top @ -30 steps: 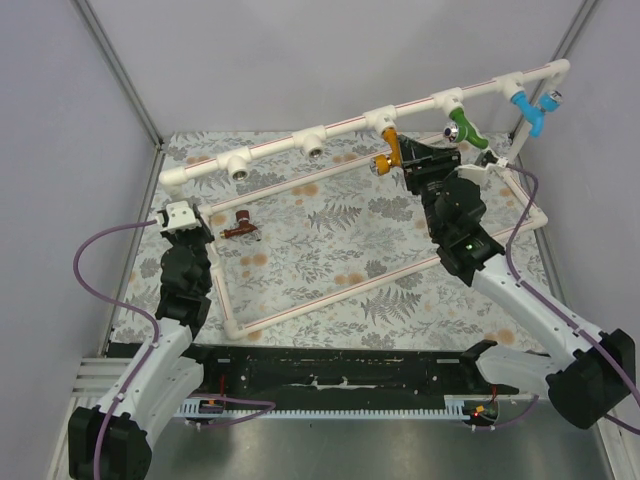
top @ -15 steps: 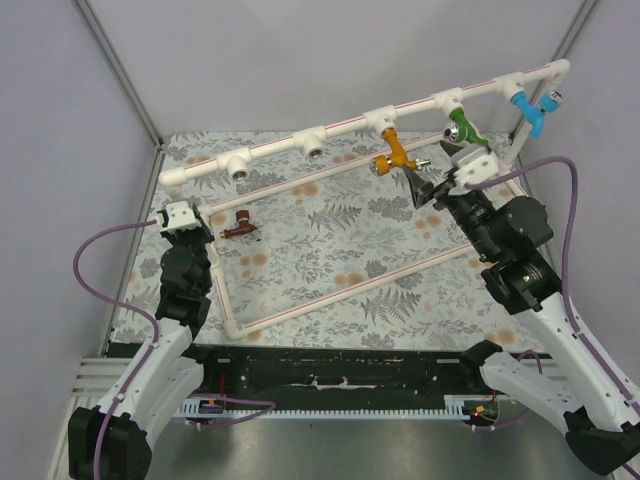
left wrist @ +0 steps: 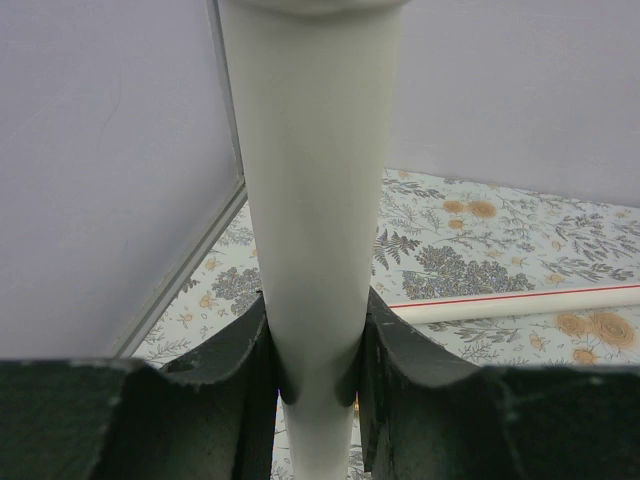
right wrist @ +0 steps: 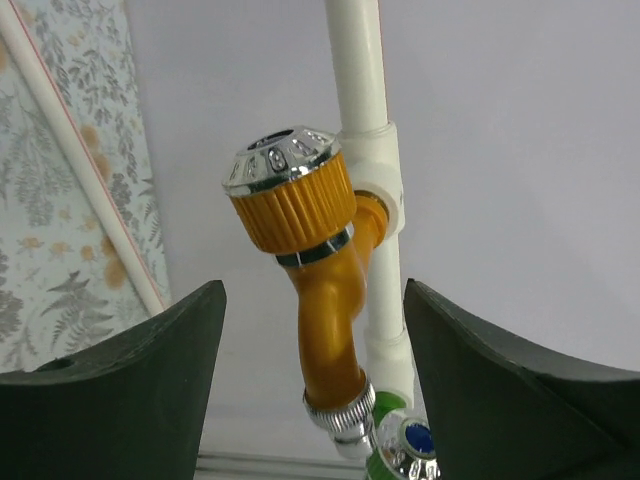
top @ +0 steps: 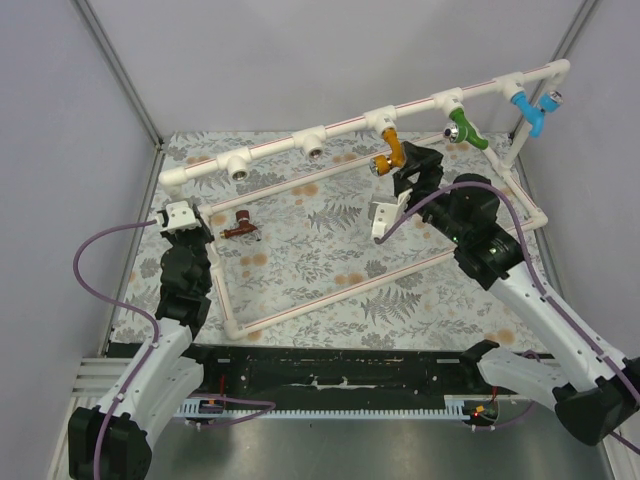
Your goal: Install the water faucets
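The orange-yellow water faucet [top: 390, 150] hangs from a tee on the white pipe rail [top: 280, 147]. In the right wrist view this faucet [right wrist: 322, 300] stands between my right gripper's [right wrist: 312, 300] wide open jaws, touching neither finger. From above, the right gripper [top: 406, 170] sits just right of and below that faucet. The dark reddish-brown faucet [top: 240, 227] is mounted on the left pipe of the pipe frame. My left gripper [top: 181, 216] is shut on the frame's white upright pipe [left wrist: 310, 200] at the left end.
A green tap [top: 465, 130] and a light blue tap [top: 530, 108] are mounted further right on the rail. Open tees [top: 240, 168] [top: 314, 148] sit left of the orange faucet. The low pipe frame [top: 340, 295] lies on the leaf-patterned table, with grey walls close around.
My right gripper let go of the orange faucet and opened wide, swung out to the right, then came back with its wrist turned. The left arm has not moved.
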Controlling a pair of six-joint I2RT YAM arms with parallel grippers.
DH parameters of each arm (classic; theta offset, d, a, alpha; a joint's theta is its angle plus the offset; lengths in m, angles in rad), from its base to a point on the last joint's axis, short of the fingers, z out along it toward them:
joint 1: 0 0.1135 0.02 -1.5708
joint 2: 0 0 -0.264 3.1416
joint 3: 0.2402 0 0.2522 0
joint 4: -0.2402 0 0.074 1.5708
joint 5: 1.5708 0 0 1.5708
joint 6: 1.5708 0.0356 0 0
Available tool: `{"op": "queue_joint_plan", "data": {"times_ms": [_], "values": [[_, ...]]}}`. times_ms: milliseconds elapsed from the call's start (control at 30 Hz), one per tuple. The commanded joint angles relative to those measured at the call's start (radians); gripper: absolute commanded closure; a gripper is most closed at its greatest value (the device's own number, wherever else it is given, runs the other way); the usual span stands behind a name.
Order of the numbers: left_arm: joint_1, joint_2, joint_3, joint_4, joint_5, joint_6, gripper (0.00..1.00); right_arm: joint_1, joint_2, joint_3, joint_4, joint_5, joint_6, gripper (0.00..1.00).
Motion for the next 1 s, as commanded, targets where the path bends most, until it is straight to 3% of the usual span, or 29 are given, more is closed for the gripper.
{"op": "queue_joint_plan", "data": {"times_ms": [0,133,300,467,600,667,733,800,867,967], "values": [[-0.005,-0.007,0.037,0.038,0.027,-0.009,0.98,0.006,0.08,-0.025,0.233,0.078,-0.198,0.22],[-0.005,-0.006,0.037,0.038,0.028,-0.01,0.98,0.009,0.155,-0.023,0.325,0.13,-0.113,0.29],[-0.005,-0.008,0.037,0.038,0.025,-0.01,0.98,0.017,0.177,-0.011,0.422,0.186,0.304,0.56],[-0.005,-0.009,0.037,0.041,0.022,-0.006,0.98,0.018,0.175,0.006,0.498,0.206,0.981,0.71],[-0.005,-0.009,0.037,0.041,0.022,-0.006,0.98,0.017,0.175,-0.037,0.669,0.441,1.794,1.0],[-0.005,-0.009,0.037,0.041,0.021,-0.007,0.98,0.015,0.169,-0.08,0.675,0.624,2.185,1.0],[-0.005,-0.009,0.039,0.039,0.022,-0.007,0.98,0.017,0.159,-0.099,0.564,0.762,2.558,1.0],[-0.005,-0.011,0.037,0.041,0.022,-0.007,0.98,0.015,0.157,-0.071,0.436,0.79,2.772,1.0],[-0.005,-0.011,0.039,0.039,0.021,-0.004,0.98,0.017,0.152,-0.043,0.44,0.763,2.712,0.86],[-0.005,-0.012,0.037,0.041,0.019,-0.006,0.98,0.015,0.131,-0.037,0.552,0.694,2.441,0.51]]}}
